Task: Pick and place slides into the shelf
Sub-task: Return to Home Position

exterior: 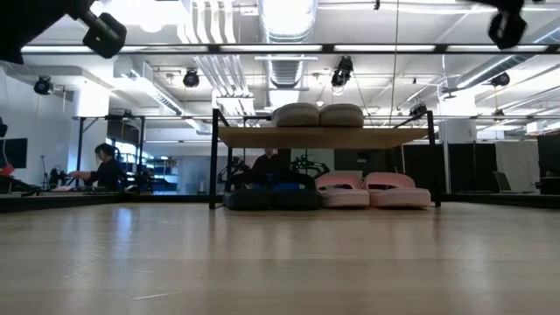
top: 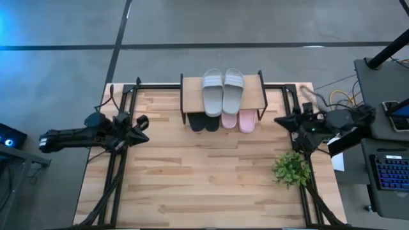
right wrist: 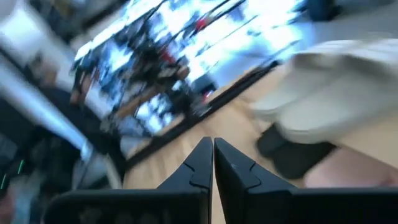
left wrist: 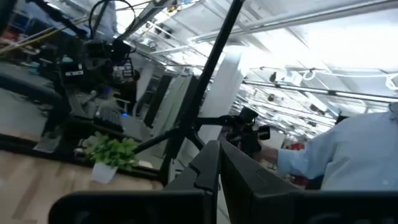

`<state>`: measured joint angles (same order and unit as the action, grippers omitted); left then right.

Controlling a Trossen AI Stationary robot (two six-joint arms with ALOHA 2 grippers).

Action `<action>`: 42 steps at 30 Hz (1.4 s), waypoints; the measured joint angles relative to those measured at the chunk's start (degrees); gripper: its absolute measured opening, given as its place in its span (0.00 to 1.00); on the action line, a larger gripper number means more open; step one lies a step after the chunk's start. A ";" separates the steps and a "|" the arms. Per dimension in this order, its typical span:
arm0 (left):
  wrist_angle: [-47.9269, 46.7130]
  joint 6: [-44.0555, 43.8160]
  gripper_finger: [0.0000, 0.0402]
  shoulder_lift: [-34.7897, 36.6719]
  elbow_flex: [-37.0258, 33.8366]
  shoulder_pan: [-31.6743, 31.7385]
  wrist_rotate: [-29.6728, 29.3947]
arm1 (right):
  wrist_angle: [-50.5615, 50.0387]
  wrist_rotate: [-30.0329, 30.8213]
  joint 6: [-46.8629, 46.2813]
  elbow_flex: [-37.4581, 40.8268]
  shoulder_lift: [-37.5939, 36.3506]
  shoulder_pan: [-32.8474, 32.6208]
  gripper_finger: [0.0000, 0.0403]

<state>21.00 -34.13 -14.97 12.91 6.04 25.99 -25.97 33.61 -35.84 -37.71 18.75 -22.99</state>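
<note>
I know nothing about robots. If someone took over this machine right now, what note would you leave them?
Left gripper: fingers shut, empty, raised over the table's left side.
Right gripper: fingers shut, empty, raised over the right side, near the potted plant.
Slides: the two grey slides lie side by side on the shelf top plank. The black slides and pink slides sit under it.
Done: all six slides are at the shelf, and none lie loose on the table.
Left: probably only parking both arms.
</note>
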 joint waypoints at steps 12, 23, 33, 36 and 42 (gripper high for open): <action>-2.42 -0.36 0.00 7.80 -3.10 0.02 -3.34 | 12.70 -12.99 15.08 11.91 -18.94 0.00 0.02; -21.63 11.07 0.00 13.39 -3.24 0.40 -11.07 | 8.09 -12.70 20.59 14.13 -18.78 0.03 0.02; -27.00 13.53 0.00 13.39 -4.00 0.45 -11.40 | 12.99 -12.59 23.76 20.26 -18.76 0.01 0.02; -23.76 13.55 0.00 13.39 -5.28 0.45 -11.45 | 19.78 -12.61 24.99 24.53 -18.76 0.01 0.02; -21.54 13.41 0.00 13.37 -7.08 0.45 -11.47 | 24.77 -13.12 23.67 28.85 -18.76 0.02 0.02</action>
<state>-0.54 -20.72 -1.60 5.82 6.48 14.53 -1.20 20.49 -12.17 -8.86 -0.01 -22.97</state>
